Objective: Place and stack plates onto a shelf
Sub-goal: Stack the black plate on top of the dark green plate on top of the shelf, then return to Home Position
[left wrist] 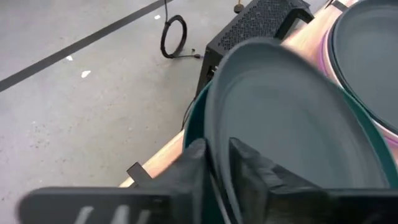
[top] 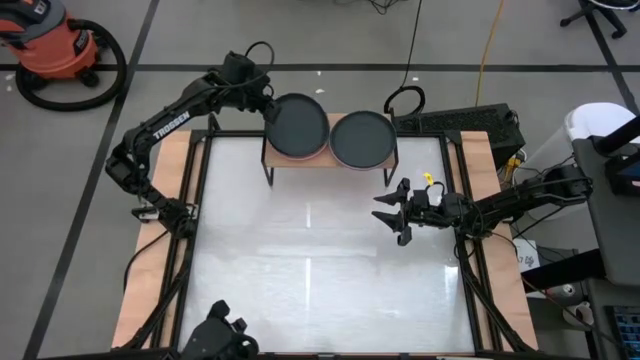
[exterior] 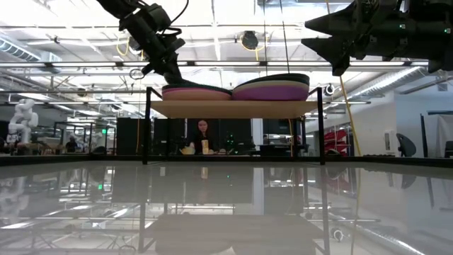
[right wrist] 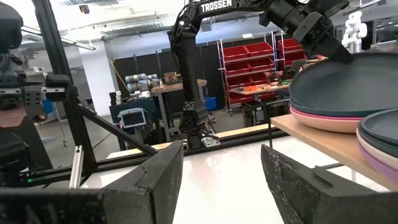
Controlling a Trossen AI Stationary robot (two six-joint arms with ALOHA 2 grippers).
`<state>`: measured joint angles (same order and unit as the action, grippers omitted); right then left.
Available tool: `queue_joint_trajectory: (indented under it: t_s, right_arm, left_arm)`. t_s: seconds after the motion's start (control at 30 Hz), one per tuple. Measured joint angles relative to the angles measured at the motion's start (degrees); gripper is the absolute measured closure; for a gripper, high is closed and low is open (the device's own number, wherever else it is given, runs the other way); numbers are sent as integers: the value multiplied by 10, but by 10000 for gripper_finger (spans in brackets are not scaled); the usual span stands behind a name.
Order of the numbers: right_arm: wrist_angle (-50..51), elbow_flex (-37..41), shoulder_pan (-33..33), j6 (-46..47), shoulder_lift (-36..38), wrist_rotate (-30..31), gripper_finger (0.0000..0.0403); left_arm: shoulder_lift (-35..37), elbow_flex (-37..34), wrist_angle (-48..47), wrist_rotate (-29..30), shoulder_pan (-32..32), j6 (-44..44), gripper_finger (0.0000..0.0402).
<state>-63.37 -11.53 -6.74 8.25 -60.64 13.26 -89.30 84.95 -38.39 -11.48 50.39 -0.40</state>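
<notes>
Left gripper [top: 268, 108] opening, letting go of rim of dark grey plate [top: 298, 125] at nine o'clock, atop left stack on shelf [top: 330, 160]. Right gripper [top: 392, 212] hovered half open, empty, toward four o'clock of shelf.

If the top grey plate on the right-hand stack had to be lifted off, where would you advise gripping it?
Grip the top grey plate by its raised rim, on the edge facing the table's open middle. It lies flat on its stack on the shelf, so only the rim gives purchase. The open right claw waits on that side, while the left claw lets go of the neighbouring stack's top plate.
</notes>
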Motion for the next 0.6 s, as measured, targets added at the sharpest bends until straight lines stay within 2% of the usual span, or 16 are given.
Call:
queue_joint_trajectory:
  t_s: [0.27, 0.4, 0.6]
  right_arm:
    - [3, 0, 0, 0, 0, 0, 206]
    - [7, 0, 0, 0, 0, 0, 206]
    - [27, 0, 0, 13, 0, 0, 206]
  left_arm:
    - [0, 3, 21, 3, -3, -8, 224]
    - [3, 31, -6, 4, -3, -2, 204]
    - [41, 55, -21, 5, -3, 15, 201]
